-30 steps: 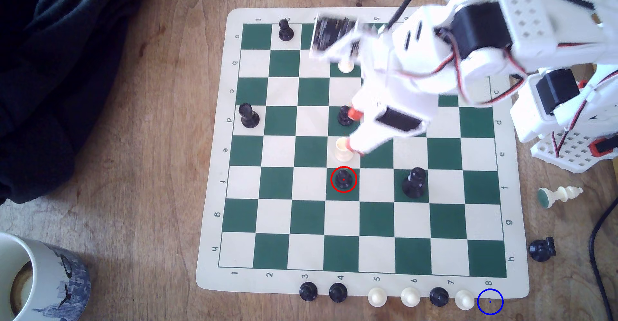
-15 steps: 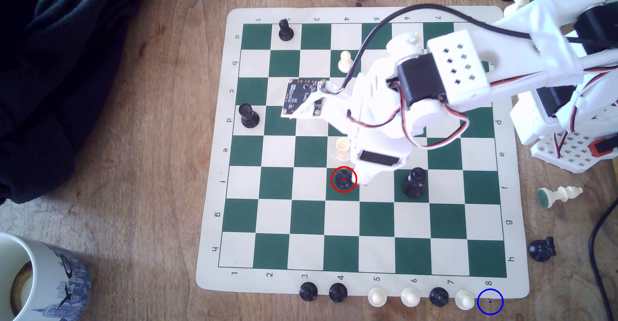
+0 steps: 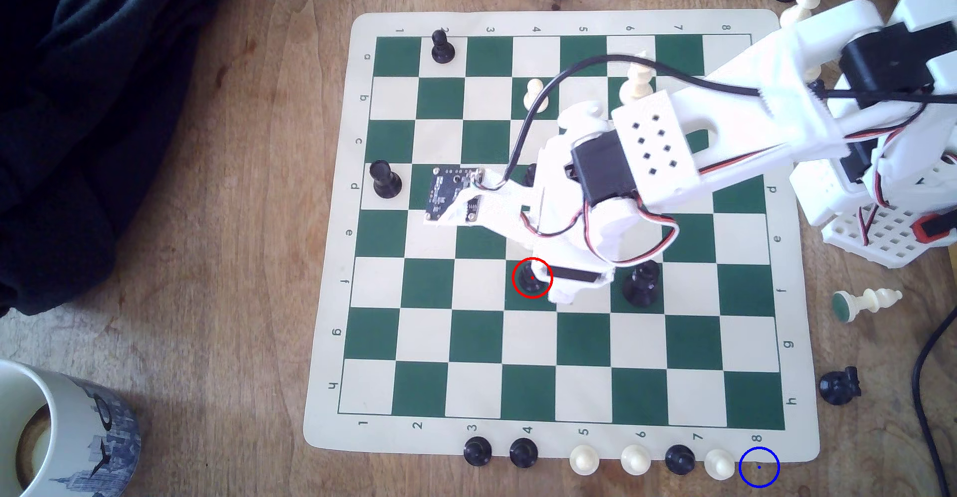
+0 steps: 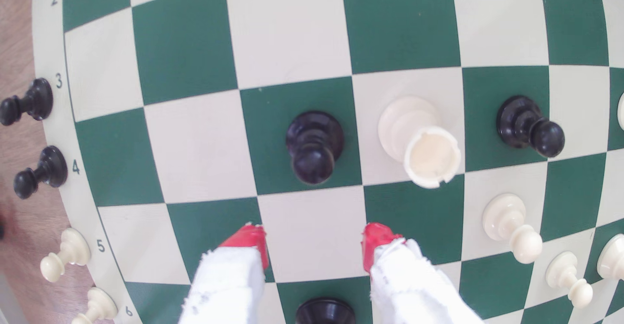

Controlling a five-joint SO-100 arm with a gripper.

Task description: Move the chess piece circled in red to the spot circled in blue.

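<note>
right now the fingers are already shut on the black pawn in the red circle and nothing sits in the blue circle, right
Not shut. The wrist view shows the red-tipped fingers spread apart, short of the black pawn, which stands free on its green square. The blue circle is indeed bare.

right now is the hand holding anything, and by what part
Nothing is held. In the wrist view the hand is open, its red tips apart over bare squares, short of the black pawn, which stands free on its green square.
</note>
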